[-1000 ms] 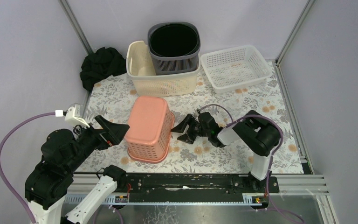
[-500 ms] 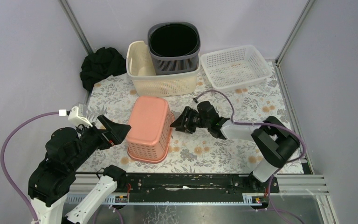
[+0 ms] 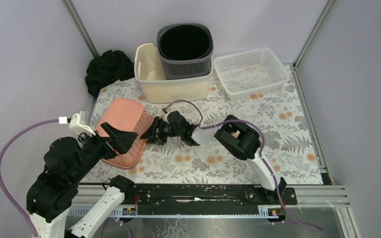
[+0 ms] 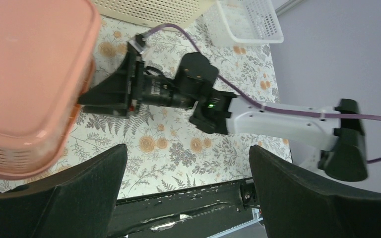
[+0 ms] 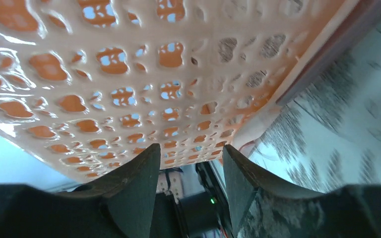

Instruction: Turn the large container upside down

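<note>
Left gripper (image 3: 122, 141) partly hides the pink basket (image 3: 122, 111)

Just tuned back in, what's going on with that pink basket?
The right gripper, jaws apart, has its fingertips against the perforated side wall of the pink basket, which sits bottom facing up on the floral table near the left arm. The left gripper is wide open on the basket's other side, holding nothing.

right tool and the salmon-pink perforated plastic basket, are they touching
Touching. The left wrist view shows the right tool pressed against the side wall of the salmon-pink perforated plastic basket, with no gap between them.
</note>
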Controlling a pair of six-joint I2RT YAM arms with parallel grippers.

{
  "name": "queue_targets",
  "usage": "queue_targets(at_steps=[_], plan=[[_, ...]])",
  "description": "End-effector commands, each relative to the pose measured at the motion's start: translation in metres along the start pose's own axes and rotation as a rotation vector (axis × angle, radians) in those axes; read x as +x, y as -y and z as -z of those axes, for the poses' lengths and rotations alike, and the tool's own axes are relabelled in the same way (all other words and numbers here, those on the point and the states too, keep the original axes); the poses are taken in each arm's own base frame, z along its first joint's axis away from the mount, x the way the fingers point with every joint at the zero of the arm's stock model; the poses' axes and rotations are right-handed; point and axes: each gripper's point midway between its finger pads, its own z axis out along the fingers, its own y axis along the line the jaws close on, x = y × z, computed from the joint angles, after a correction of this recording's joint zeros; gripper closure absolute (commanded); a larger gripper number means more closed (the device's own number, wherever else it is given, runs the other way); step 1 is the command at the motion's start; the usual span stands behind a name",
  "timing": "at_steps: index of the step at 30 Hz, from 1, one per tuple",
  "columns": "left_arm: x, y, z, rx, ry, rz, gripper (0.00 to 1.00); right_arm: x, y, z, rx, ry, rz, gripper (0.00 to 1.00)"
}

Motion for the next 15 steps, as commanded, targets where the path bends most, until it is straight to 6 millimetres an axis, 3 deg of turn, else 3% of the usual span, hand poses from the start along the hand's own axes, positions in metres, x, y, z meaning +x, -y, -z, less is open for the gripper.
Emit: queue_targets(at_steps=[1, 5, 9, 12, 15], plan=[[-0.010, 0.005, 0.010, 0.023, 0.045, -0.019, 0.00, 0.000, -0.050, -0.029, -0.197, -0.019, -0.037, 0.44], [-0.011, 0.004, 0.010, 0.018, 0.047, -0.021, 0.00, 0.008, -0.054, -0.055, -0.246, -0.047, -0.036, 0.42], [-0.011, 0.004, 0.011, 0.016, 0.044, -0.025, 0.00, 0.006, -0.056, -0.066, -0.294, -0.066, -0.019, 0.38], [-0.012, 0.005, 0.013, 0.014, 0.049, -0.025, 0.00, 0.005, -0.066, -0.056, -0.330, -0.082, 0.017, 0.35], [-0.014, 0.005, 0.015, 0.016, 0.055, -0.024, 0.00, 0.003, -0.070, -0.033, -0.333, -0.073, 0.050, 0.30]])
